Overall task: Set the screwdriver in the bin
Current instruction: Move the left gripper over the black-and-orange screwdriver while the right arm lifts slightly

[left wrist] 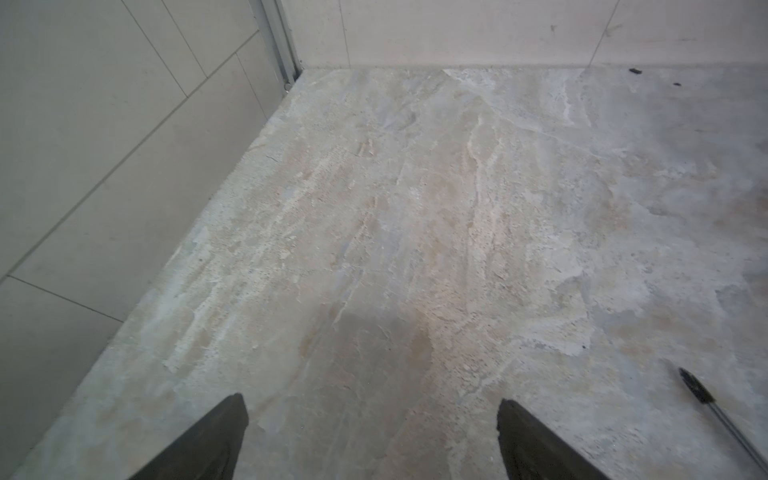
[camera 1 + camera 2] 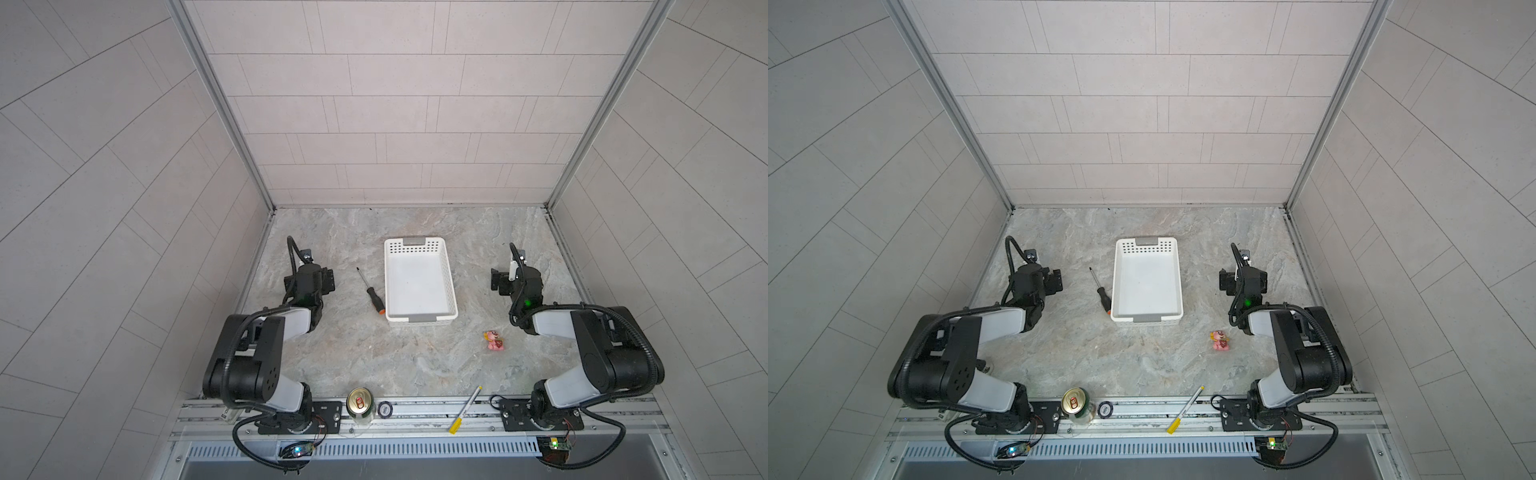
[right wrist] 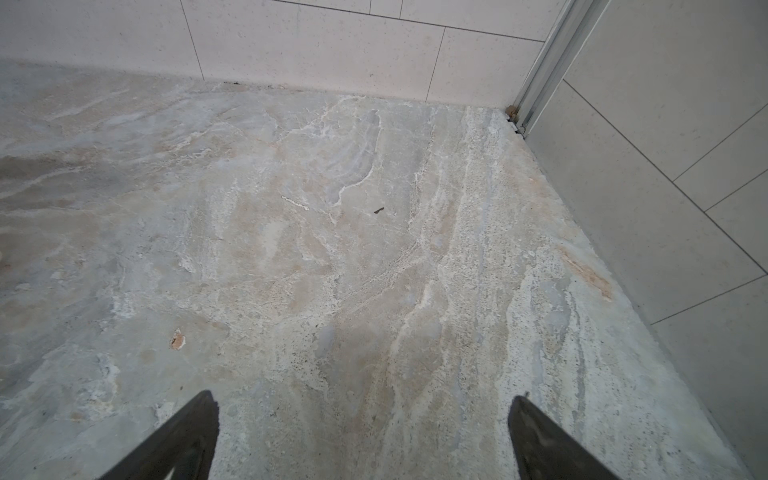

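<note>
The screwdriver lies flat on the stone table just left of the bin, black handle and orange butt toward the front, thin shaft toward the back. Only its dark tip and shaft show at the edge of the left wrist view. The bin, a white perforated basket, stands mid-table with nothing inside. My left gripper hovers open over bare table, left of the screwdriver, holding nothing. My right gripper is open and empty too, right of the bin.
A small pink toy lies right of the bin, nearer the front. On the front rail stand a drink can and a black round cap, and a silver pen with a yellow cap lies there. Tiled walls enclose three sides.
</note>
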